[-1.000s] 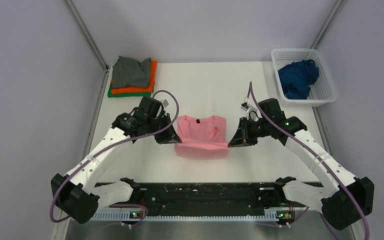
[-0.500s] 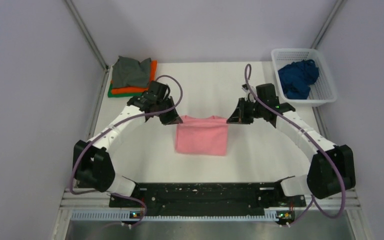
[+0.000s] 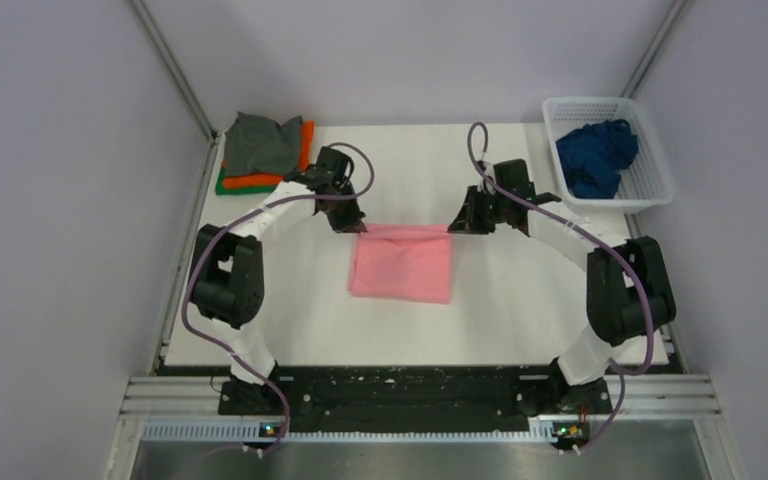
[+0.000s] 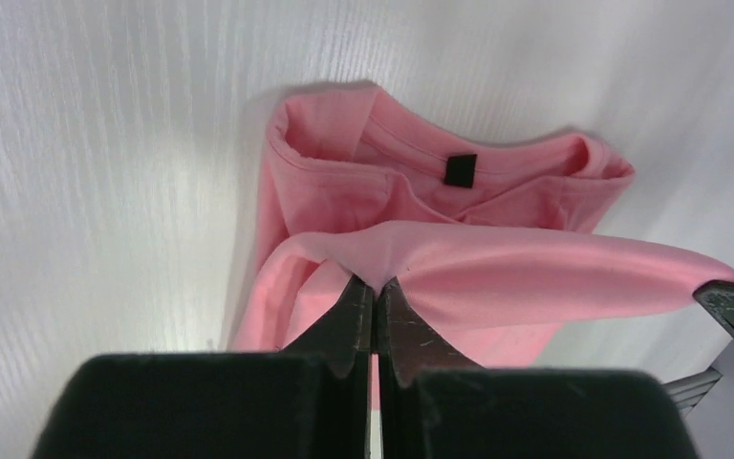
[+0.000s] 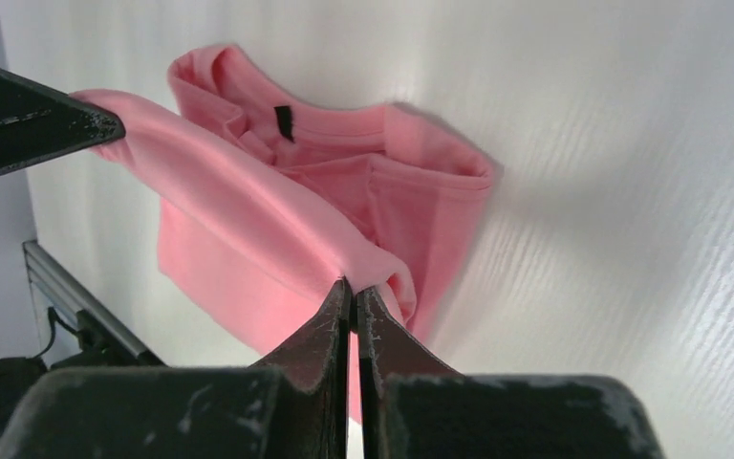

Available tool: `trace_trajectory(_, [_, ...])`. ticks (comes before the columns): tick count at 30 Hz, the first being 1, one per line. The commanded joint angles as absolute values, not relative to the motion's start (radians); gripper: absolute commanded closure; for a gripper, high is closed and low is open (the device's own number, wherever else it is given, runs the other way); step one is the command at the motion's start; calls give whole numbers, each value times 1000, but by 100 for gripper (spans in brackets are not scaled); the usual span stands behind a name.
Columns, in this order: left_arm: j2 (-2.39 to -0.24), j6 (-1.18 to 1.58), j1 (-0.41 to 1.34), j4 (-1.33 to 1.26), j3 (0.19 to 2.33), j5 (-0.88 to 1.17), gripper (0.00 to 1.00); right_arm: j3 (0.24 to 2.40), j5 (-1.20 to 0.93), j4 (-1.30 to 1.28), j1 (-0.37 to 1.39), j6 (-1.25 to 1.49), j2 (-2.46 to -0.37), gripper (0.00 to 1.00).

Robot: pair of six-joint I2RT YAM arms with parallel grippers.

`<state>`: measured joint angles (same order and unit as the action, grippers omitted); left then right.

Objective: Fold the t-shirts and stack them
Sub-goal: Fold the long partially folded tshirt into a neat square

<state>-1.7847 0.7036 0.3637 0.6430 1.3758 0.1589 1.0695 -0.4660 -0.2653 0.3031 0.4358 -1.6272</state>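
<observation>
Fold half done: left claw (image 3: 358, 226) and right claw (image 3: 454, 226) were each clamped tight on a far corner of the pink t-shirt (image 3: 401, 268), which sat mid counter (image 3: 520, 310). The lifted edge was taut above the collar. Best bet looked like lowering both level, squaring the edge on the collar, and releasing together.

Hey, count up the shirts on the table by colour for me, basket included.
Pink t-shirt: 1
Grey t-shirt: 1
Orange t-shirt: 1
Green t-shirt: 1
Blue t-shirt, bunched in the white basket: 1
Total: 5
</observation>
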Motion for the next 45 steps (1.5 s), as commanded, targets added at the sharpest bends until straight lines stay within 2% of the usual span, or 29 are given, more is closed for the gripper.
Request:
trace_trajectory(1, [-1839, 679, 352, 620, 1429, 137, 100, 1148, -366, -206, 288, 397, -1690, 100])
trace_trajectory(3, [-1863, 677, 349, 628, 1444, 120, 100, 1166, -354, -202, 288, 395, -1725, 100])
trace_trajectory(4, [-1875, 674, 346, 636, 1457, 113, 94, 1174, -350, -198, 287, 395, -1743, 96])
trace_trajectory(5, [-1886, 667, 340, 647, 1475, 109, 81, 1187, -348, -190, 287, 391, -1759, 90])
trace_trajectory(6, [-1896, 660, 330, 662, 1497, 111, 48, 1204, -345, -191, 287, 387, -1775, 79])
trace_trajectory(7, [-1903, 650, 319, 674, 1522, 120, 14, 1225, -347, -196, 286, 380, -1789, 60])
trace_trajectory(8, [-1906, 635, 309, 682, 1545, 133, 3, 1247, -345, -210, 286, 376, -1798, 39])
trace_trajectory(9, [-1905, 625, 305, 696, 1572, 142, 1, 1267, -341, -226, 286, 371, -1800, 18])
trace_trajectory(10, [-1902, 614, 302, 710, 1591, 147, 1, 1281, -339, -244, 287, 369, -1797, 3])
trace_trajectory(11, [-1894, 603, 303, 715, 1600, 157, 1, 1284, -335, -256, 286, 369, -1784, 2])
trace_trajectory(14, [-1845, 582, 304, 693, 1545, 211, 1, 1220, -312, -253, 286, 380, -1686, 1])
trace_trajectory(19, [-1780, 516, 312, 607, 1321, 344, 1, 1010, -334, -207, 286, 413, -1503, 1])
trace_trajectory(22, [-1790, 488, 330, 600, 1270, 315, 1, 915, -335, -220, 286, 416, -1412, 1])
trace_trajectory(34, [-1888, 485, 362, 501, 1232, 313, 1, 766, -320, -312, 286, 404, -1239, 1])
trace_trajectory(38, [-1948, 491, 382, 513, 1263, 308, 6, 755, -305, -317, 286, 412, -1227, 1])
trace_trajectory(45, [-1997, 499, 448, 585, 1303, 151, 9, 741, -295, -339, 286, 412, -1225, 1])
